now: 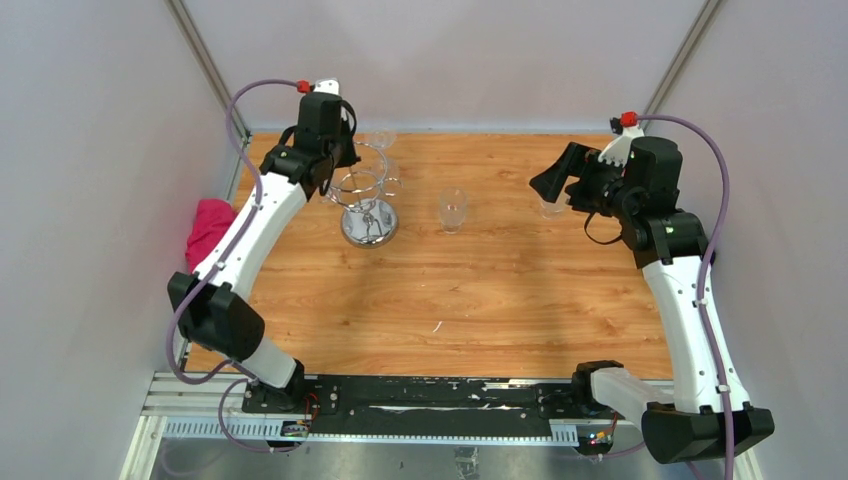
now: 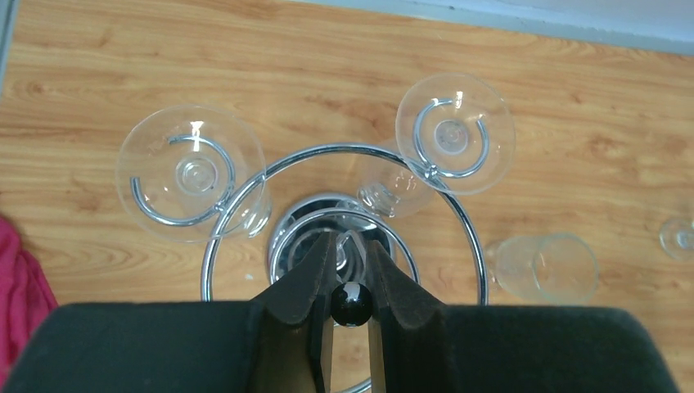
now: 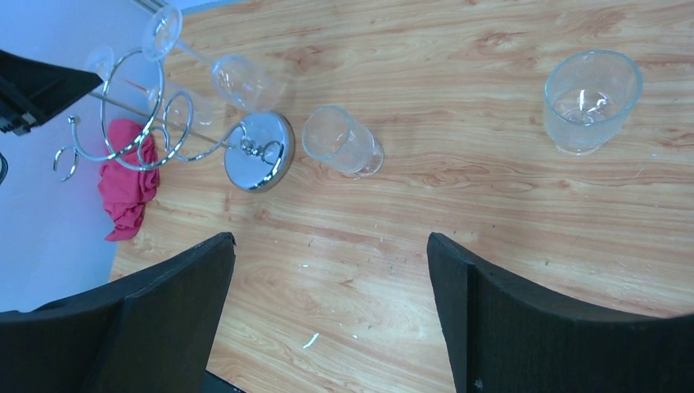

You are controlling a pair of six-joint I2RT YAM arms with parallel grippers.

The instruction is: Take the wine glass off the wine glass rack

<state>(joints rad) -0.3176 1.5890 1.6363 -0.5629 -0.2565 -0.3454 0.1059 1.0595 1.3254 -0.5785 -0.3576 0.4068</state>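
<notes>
Shiny chrome wire wine glass rack (image 2: 327, 148): clear wine glass (image 2: 454, 135) hangs inverted on its ring hook; my left claw (image 2: 348, 250) pinches its black knob (image 2: 350, 303), right claw (image 3: 329, 246) spread, far off; I'd steady rack, slide foot outward.

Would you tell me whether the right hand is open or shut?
Open: the right hand shows its fingers wide apart, nothing held between them.

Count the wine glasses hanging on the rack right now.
2. One wine glass hangs at the rack's left in the left wrist view, the other at its upper right. Its near side is hidden.
</notes>
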